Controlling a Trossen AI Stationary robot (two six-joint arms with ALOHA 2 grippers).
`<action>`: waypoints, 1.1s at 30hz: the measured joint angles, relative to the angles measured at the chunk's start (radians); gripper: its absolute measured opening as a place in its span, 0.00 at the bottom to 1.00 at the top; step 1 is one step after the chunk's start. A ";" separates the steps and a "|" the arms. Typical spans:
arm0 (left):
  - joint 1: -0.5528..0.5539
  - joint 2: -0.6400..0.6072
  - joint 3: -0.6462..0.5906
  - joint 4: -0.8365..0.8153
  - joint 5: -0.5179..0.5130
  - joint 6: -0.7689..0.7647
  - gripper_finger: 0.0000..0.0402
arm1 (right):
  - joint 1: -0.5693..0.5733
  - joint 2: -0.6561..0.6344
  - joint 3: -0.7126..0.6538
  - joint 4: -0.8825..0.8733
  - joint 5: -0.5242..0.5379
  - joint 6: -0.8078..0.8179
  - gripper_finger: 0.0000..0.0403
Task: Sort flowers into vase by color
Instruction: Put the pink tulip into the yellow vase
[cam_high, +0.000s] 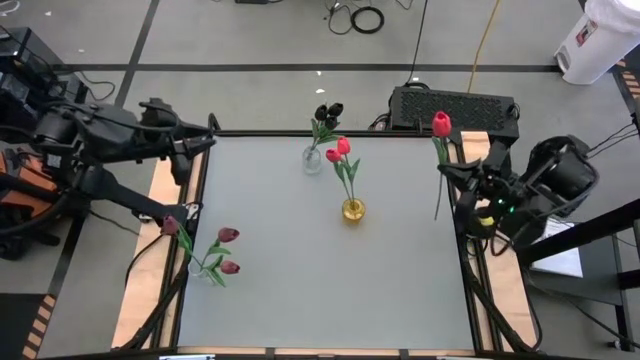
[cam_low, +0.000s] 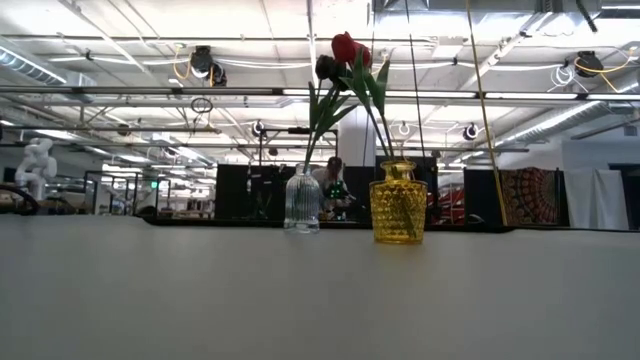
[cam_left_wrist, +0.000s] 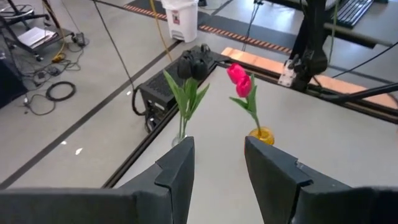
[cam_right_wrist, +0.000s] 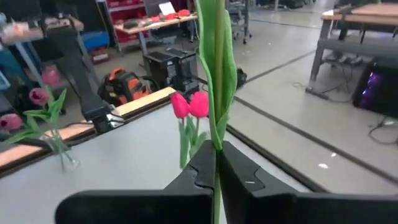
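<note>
So the right pincer (cam_high: 458, 183) sits at the right edge of the counter (cam_high: 330, 290), pressed together on the thin green stem of a red tulip (cam_high: 441, 124); in its wrist view the stem and a long leaf (cam_right_wrist: 216, 68) run straight up out of the shut fingers (cam_right_wrist: 202, 171). From above, that flower's head points toward the far side of the counter, near a black box (cam_high: 455, 108) that sits just past the far edge. The left pincer (cam_high: 205, 135) hangs over the far left corner with its fingers (cam_left_wrist: 176, 174) spread and nothing between them. Three vases are out. A clear glass vase (cam_high: 312, 159) near the far edge holds the dark, almost black tulips (cam_high: 328, 112). Just beside it, a bit nearer the middle, a yellow vase (cam_high: 353, 210) holds two red-pink tulips (cam_high: 340, 150). Over by the left edge, well apart from those two, another clear vase (cam_high: 203, 270) holds the maroon tulips (cam_high: 228, 236), which lean out to the sides. In the low view the clear vase (cam_low: 302, 200) and the yellow one (cam_low: 398, 204) stand side by side with their flowers overlapping up top, and a person (cam_low: 332, 185) shows in the room behind them.
</note>
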 joint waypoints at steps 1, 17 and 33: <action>0.000 0.000 -0.008 0.000 -0.001 0.000 0.37 | 0.000 -0.036 -0.059 0.032 0.003 0.013 0.00; 0.000 0.006 -0.062 0.009 -0.058 -0.079 0.37 | -0.023 -0.328 -0.724 1.247 0.041 -0.696 0.00; 0.000 0.011 -0.062 0.086 -0.180 0.008 0.37 | -0.439 -0.154 -0.742 1.608 -0.395 -0.935 0.00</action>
